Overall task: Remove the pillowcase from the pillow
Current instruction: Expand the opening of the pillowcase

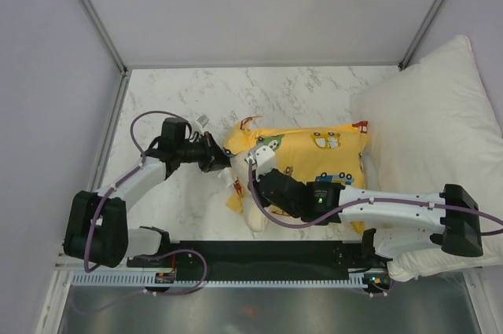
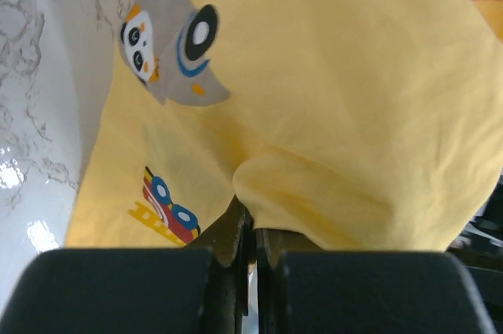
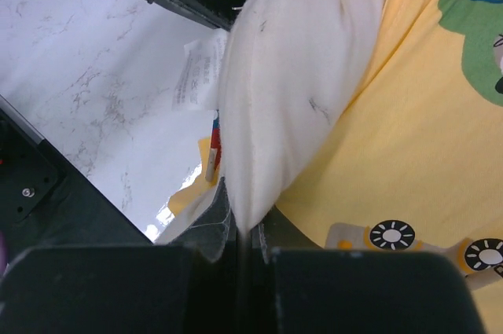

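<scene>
The yellow pillowcase [image 1: 318, 149] with cartoon vehicles lies on the marble table, the pillow mostly inside it. A cream corner of the pillow [image 1: 254, 216] sticks out at the case's near left end. My left gripper [image 1: 225, 163] is at the case's left edge. In the left wrist view it [image 2: 253, 228] is shut on a fold of the yellow pillowcase [image 2: 330, 114]. My right gripper [image 1: 263, 191] reaches in from the right. In the right wrist view it [image 3: 251, 228] is shut on the pillow [image 3: 291, 90], with the pillowcase [image 3: 409, 153] bunched beside it.
A large bright white pillow [image 1: 440, 130] fills the right side and leans on the wall. A white care label [image 3: 196, 75] hangs by the cream corner. The black base rail [image 1: 267, 259] runs along the near edge. Bare marble [image 1: 299, 90] lies behind the case.
</scene>
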`<move>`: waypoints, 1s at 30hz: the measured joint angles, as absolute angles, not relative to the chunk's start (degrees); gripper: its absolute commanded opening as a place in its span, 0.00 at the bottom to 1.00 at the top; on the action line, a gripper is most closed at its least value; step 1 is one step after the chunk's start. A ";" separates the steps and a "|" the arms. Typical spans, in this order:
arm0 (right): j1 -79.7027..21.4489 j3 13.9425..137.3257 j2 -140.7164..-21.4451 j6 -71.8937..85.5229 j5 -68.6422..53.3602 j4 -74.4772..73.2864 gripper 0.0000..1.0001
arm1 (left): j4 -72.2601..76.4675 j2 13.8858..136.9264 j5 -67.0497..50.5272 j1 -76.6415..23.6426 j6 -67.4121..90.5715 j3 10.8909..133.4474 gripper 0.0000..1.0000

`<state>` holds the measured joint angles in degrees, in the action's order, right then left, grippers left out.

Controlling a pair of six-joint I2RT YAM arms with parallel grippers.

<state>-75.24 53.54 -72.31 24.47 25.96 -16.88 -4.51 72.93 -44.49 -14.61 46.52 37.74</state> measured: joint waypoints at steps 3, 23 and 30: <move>-76.23 52.86 -73.12 25.30 26.00 -14.92 0.00 | -8.43 75.94 -48.49 -11.70 46.63 40.14 0.02; -93.80 54.74 -75.02 30.04 -1.04 -36.67 0.00 | 5.21 81.19 -30.00 5.21 46.89 60.01 0.02; -90.87 61.25 -76.86 30.63 7.62 -40.21 0.00 | -3.64 65.71 -28.60 -1.37 37.67 59.48 0.17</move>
